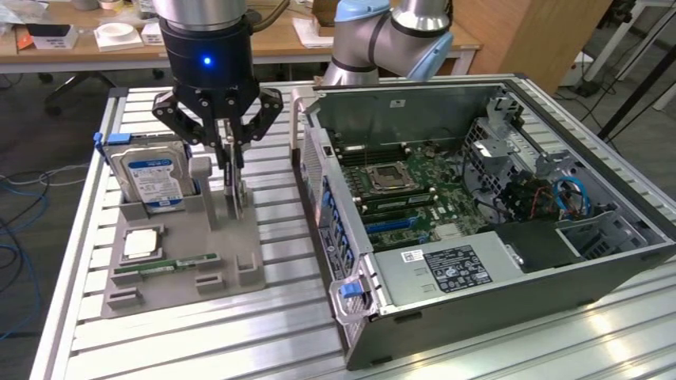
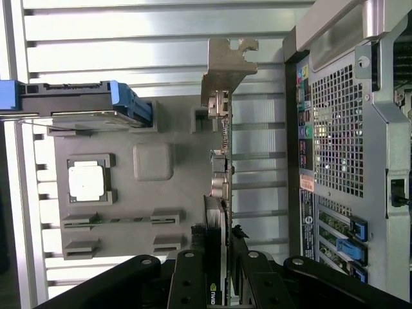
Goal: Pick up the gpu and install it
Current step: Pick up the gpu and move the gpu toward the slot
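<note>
So the gripper (image 1: pixel 227 154) (image 2: pixel 220 257) is clenched on the gpu (image 1: pixel 234 194) (image 2: pixel 221 180), one finger on each flat face. The card hangs thin edge down over the grey parts tray (image 1: pixel 211 261) (image 2: pixel 174 193), on the tray's side nearest the computer case (image 1: pixel 476 214) (image 2: pixel 347 129). It's held clear of the tray slot, not seated in it. Its long axis runs along that tray edge, and the silver bracket (image 2: pixel 225 71) points toward the tray's hard drive (image 1: pixel 153 174) (image 2: pixel 84 103) end, sticking out past the tray's rim over the slatted table (image 1: pixel 285 324) (image 2: pixel 161 38). Between the tray and the case there's just a narrow strip of bare table. The rest of the tray holds a cpu chip (image 1: pixel 142 244) (image 2: pixel 90 180) and a memory stick (image 1: pixel 169 265) (image 2: pixel 122 220), both well apart from the card
</note>
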Controlling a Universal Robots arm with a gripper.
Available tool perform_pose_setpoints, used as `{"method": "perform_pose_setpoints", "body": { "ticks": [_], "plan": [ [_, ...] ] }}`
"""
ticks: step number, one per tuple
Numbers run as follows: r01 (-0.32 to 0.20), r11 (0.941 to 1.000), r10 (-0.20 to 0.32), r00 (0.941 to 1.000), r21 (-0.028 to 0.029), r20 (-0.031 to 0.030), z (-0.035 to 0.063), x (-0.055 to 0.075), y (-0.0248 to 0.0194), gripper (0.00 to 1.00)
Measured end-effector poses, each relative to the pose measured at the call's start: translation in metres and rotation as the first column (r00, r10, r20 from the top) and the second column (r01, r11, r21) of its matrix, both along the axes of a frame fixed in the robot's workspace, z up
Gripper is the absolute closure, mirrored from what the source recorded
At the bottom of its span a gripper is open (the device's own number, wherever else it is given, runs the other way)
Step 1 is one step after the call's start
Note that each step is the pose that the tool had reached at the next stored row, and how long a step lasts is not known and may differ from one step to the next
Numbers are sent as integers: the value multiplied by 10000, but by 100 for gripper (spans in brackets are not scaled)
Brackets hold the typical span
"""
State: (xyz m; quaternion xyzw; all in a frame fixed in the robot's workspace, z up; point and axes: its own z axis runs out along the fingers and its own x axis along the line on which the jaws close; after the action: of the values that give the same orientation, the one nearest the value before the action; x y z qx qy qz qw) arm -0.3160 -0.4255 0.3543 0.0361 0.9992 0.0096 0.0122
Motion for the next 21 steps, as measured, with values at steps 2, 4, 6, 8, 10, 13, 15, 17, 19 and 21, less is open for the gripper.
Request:
{"method": "perform_pose_setpoints", "body": {
  "ticks": [2, 4, 6, 8, 10, 13, 15, 17, 19, 21],
  "plan": [
    [0, 10000, 0, 10000, -5, 0, 0, 0, 2, 74],
    [0, 10000, 0, 10000, -9, 1, 0, 0, 3, 74],
    [0, 10000, 0, 10000, -11, -1, 22, 1, 4, 74],
    [0, 10000, 0, 10000, -10, 0, 58, 0, 3, 74],
    [0, 10000, 0, 10000, -10, 0, 95, 0, 3, 74],
    [0, 10000, 0, 10000, -12, 0, 145, 0, 3, 74],
    [0, 10000, 0, 10000, -13, 0, 176, 0, 3, 74],
    [0, 10000, 0, 10000, -16, 0, 212, 0, 3, 74],
    [0, 10000, 0, 10000, -19, 1, 247, 0, 3, 74],
    [0, 10000, 0, 10000, -24, 0, 279, 0, 3, 74]
  ]
}}
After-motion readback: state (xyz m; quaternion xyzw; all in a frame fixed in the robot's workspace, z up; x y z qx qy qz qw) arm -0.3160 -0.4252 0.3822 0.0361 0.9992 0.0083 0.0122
